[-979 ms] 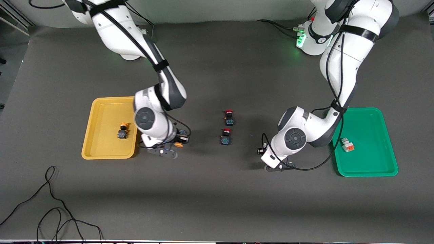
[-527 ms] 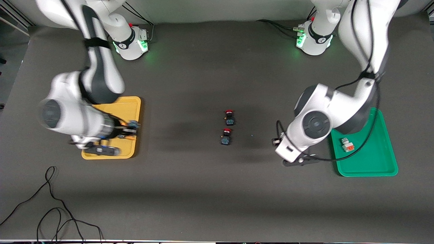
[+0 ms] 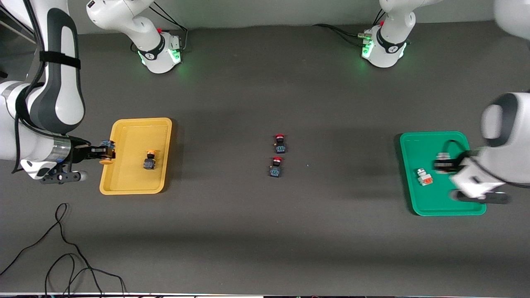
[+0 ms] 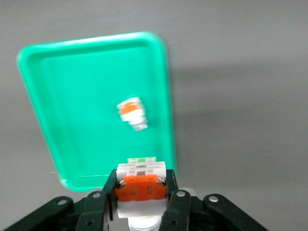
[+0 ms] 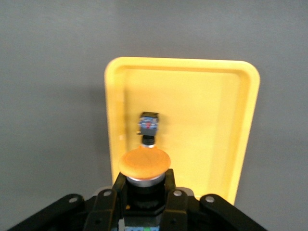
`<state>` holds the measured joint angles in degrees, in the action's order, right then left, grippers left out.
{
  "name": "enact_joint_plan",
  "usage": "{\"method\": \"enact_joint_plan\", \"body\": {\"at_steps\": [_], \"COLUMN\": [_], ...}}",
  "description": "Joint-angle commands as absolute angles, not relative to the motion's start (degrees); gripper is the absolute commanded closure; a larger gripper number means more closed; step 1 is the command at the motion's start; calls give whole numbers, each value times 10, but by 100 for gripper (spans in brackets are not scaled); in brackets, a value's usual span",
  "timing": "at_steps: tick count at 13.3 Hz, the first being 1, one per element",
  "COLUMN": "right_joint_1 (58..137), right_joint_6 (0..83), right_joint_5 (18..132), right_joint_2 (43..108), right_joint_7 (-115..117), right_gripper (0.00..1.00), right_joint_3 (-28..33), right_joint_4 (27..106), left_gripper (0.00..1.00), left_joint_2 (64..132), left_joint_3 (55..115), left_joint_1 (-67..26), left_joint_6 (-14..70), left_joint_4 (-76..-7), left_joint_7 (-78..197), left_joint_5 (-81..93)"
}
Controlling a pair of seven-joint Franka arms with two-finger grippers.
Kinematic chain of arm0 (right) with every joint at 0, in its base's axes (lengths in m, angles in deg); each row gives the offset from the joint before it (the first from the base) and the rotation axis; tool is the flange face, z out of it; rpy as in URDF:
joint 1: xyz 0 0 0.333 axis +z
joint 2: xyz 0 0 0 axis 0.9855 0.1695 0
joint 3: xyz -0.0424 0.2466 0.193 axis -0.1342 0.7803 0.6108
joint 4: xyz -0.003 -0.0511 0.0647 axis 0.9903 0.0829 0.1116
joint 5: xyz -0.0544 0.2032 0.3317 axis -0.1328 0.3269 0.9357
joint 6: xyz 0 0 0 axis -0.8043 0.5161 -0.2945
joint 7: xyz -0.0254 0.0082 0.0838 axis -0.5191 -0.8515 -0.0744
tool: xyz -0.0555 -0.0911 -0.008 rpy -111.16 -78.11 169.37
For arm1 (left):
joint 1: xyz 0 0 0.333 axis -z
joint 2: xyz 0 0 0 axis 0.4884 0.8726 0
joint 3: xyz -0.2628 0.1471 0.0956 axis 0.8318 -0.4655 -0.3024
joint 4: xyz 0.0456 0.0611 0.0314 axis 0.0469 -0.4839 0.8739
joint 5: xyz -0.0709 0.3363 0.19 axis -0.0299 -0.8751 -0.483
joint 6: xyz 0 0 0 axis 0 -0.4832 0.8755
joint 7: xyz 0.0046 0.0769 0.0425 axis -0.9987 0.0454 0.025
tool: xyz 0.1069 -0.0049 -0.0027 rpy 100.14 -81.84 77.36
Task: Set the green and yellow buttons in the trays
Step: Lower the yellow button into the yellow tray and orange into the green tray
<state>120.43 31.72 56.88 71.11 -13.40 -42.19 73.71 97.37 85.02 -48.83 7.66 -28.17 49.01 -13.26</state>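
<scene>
My right gripper [image 3: 100, 154] is shut on a dark button with an orange-yellow cap [image 3: 107, 160], over the yellow tray's [image 3: 124, 188] rim toward the right arm's end; the right wrist view shows gripper [image 5: 144, 185], cap [image 5: 144, 162] and tray [image 5: 216, 120]. A second yellow-capped button [image 3: 150, 160] lies in that tray, also in the right wrist view [image 5: 148, 126]. My left gripper [image 3: 446, 164] is shut on a white-grey button with an orange block [image 4: 142, 169], over the green tray [image 3: 439, 207]; its wrist view shows gripper [image 4: 140, 182] and tray [image 4: 72, 96]. Another white-grey button [image 3: 424, 177] lies in the green tray [image 4: 131, 112].
Two dark buttons with red caps [image 3: 280, 143] [image 3: 276, 167] stand mid-table between the trays. Black cables [image 3: 62, 256] lie near the front camera at the right arm's end. The arm bases [image 3: 159, 49] [image 3: 383, 45] stand along the table's edge farthest from the camera.
My right gripper carried the yellow-capped button from beside the yellow tray across it to its outer rim. My left gripper carried the white-grey button from the bare table to over the green tray.
</scene>
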Motion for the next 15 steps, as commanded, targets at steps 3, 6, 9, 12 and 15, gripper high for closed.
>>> {"method": "enact_joint_plan", "body": {"at_steps": [3, 6, 9, 12, 15], "right_joint_1": [1209, 1209, 1212, 1207, 1208], "right_joint_6": [505, 555, 592, 616, 615], "right_joint_5": [570, 613, 720, 772, 801], "right_joint_2": [727, 776, 841, 875, 892], "right_joint_7": [-199, -233, -319, -360, -379], "right_gripper": [100, 100, 100, 100, 100], "right_joint_3": [-421, -410, -406, -397, -395], "right_joint_4": [877, 887, 886, 886, 880], "left_gripper": [100, 100, 100, 55, 0], "left_joint_2": [1052, 1081, 1110, 1126, 1127], "left_joint_3": [858, 857, 836, 832, 832], "left_joint_1": [-589, -611, -610, -605, -607], "left_joint_6": [165, 283, 338, 372, 369], "left_joint_4": [-304, -348, -357, -357, -357], "left_joint_7": [407, 400, 399, 411, 412], "left_joint_5": [-146, -174, -186, -190, -190]}}
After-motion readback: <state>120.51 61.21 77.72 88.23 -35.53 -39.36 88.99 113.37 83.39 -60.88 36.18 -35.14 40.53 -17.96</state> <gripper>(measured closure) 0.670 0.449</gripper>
